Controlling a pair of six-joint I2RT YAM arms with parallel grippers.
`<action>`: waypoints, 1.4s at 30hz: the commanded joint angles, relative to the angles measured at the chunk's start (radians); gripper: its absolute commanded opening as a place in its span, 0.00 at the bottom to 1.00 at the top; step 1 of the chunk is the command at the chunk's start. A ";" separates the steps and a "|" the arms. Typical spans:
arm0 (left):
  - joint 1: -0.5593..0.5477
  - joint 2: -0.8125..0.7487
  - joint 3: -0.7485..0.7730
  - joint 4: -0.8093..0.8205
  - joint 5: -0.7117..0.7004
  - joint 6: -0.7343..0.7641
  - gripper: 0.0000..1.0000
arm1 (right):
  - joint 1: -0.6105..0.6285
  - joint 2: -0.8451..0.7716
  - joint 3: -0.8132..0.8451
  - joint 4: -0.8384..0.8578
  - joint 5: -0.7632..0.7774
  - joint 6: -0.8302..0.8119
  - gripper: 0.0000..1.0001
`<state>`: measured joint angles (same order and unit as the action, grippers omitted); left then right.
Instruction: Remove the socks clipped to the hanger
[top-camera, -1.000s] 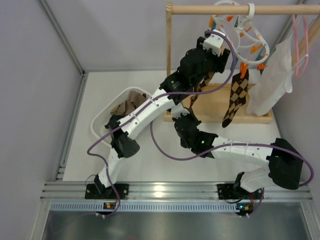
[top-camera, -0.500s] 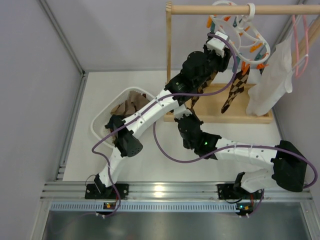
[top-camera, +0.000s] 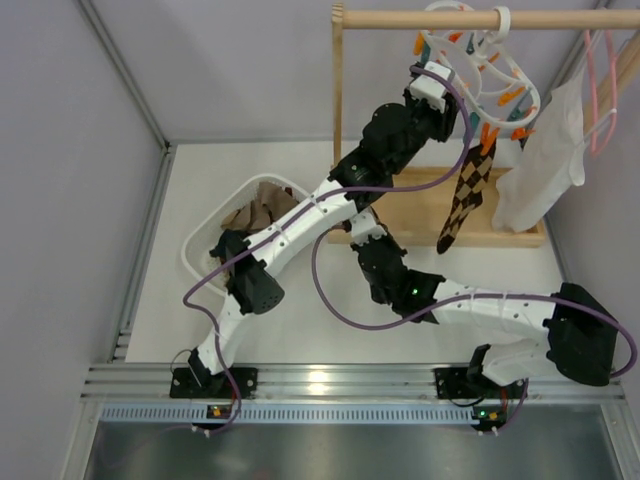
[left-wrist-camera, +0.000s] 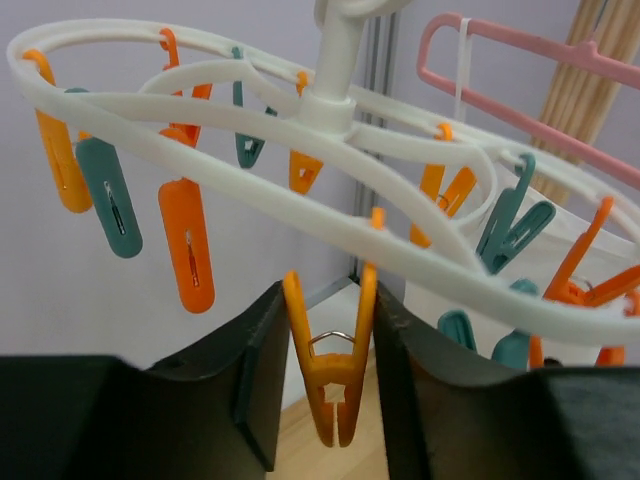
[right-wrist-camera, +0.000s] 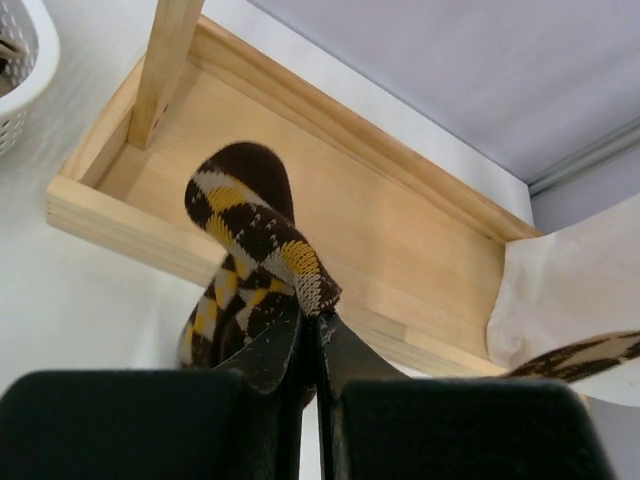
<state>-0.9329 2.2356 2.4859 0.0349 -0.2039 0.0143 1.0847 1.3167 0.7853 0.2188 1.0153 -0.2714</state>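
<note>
ok so the left gripper (left-wrist-camera: 330, 320) is up at the white drying hanger (left-wrist-camera: 325, 100), which hangs off the wooden rail (top-camera: 420, 18) at the far right of the scene. Its black fingers (left-wrist-camera: 255, 380) sit on either side of one orange clothespin (left-wrist-camera: 330, 400) and look like they're touching both of its splayed handles. How hard it's squeezing the pin, if at all, I can't tell. That pin's lower tips look pressed together, and nothing shows between them in the wrist view.

The right gripper (right-wrist-camera: 310, 340) is lower and nearer, by the near left corner of the wooden stand base (right-wrist-camera: 400, 250). It's clamped tight on an argyle sock (right-wrist-camera: 250, 240), brown, yellow and white, with the toe curling up over the fingertips. I can't tell if the other end is pinned to anything.

A second argyle sock (top-camera: 465, 195) dangles from the hanger's right side, over the base. Just right of it hangs a white cloth (top-camera: 545, 160), with a pink hanger (left-wrist-camera: 425, 55) beyond.

The white basket (top-camera: 200, 235) on the left has some brownish socks (top-camera: 262, 205) in it.
</note>
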 joint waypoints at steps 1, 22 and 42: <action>-0.009 -0.094 -0.068 0.071 -0.014 -0.039 0.45 | 0.017 -0.091 -0.035 -0.010 -0.038 0.103 0.00; -0.023 -1.019 -1.116 -0.177 -0.615 -0.379 0.98 | 0.021 -0.488 -0.158 -0.197 -0.467 0.316 0.00; -0.023 -1.844 -1.535 -0.856 -0.621 -0.545 0.99 | -0.029 0.163 0.454 0.019 -0.793 0.098 0.00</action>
<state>-0.9554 0.3935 0.9791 -0.7776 -0.8570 -0.5518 1.0744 1.3861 1.1095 0.1452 0.2695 -0.1013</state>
